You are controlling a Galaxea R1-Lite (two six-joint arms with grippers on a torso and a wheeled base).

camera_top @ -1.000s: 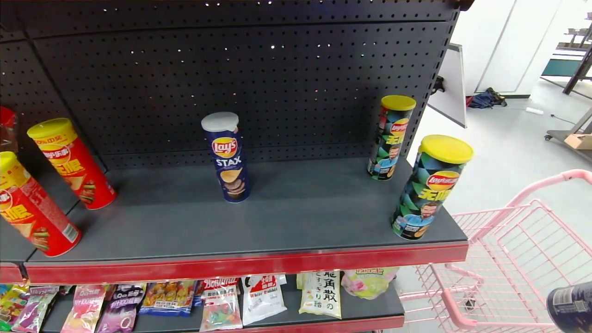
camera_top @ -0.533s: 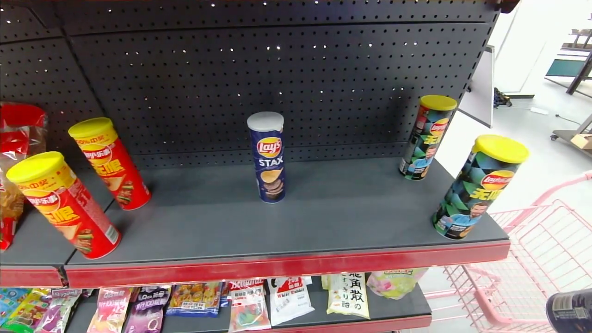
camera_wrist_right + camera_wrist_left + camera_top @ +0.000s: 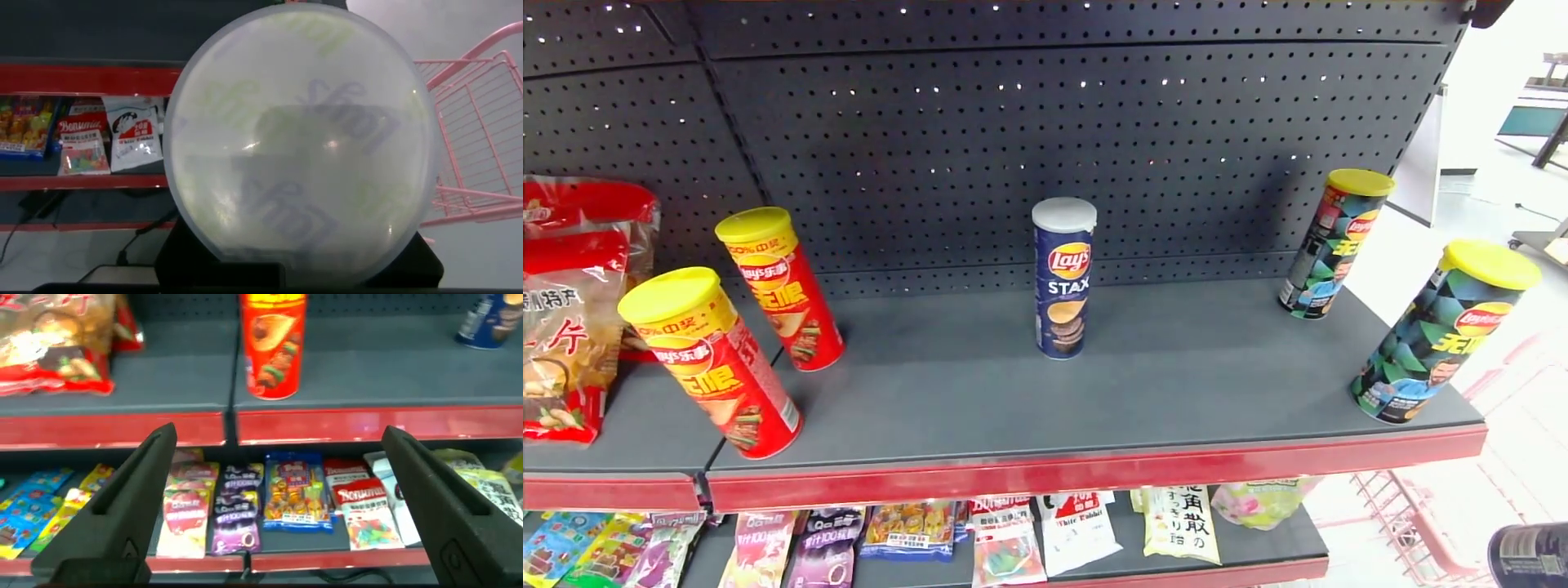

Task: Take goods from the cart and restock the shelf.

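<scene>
My right pincer (image 3: 298, 255) is clamped on a dark blue can (image 3: 1531, 555), held low at my right side, next to the pink cart (image 3: 1413, 531). From that wrist, the can's clear lid (image 3: 298, 147) faces the camera end on, with the cart's wire side beside it. My left pincer (image 3: 278, 437) stands wide apart and holds nothing. It hangs in front of the shelf's red front edge (image 3: 327, 425), about level with the snack packets (image 3: 298, 494) on the lower shelf.

On the grey shelf (image 3: 1094, 392) before me, a matching blue can (image 3: 1063, 278) with a pale lid stands upright near the middle, toward the back. To its left stand two cans in red with yellow lids: the rear red can (image 3: 778, 286) is close to the pegboard back (image 3: 1013, 147), and the front red can (image 3: 712, 363) is near the front edge. Further left sit bags of snacks (image 3: 572, 310) in red and clear wrap.

At the right end stand two green-patterned cans, also with yellow lids. The rear green can (image 3: 1334, 243) is by the back panel and the front green can (image 3: 1445, 331) is at the front right corner. The blue can on the shelf is well apart from both the red pair and the green pair
</scene>
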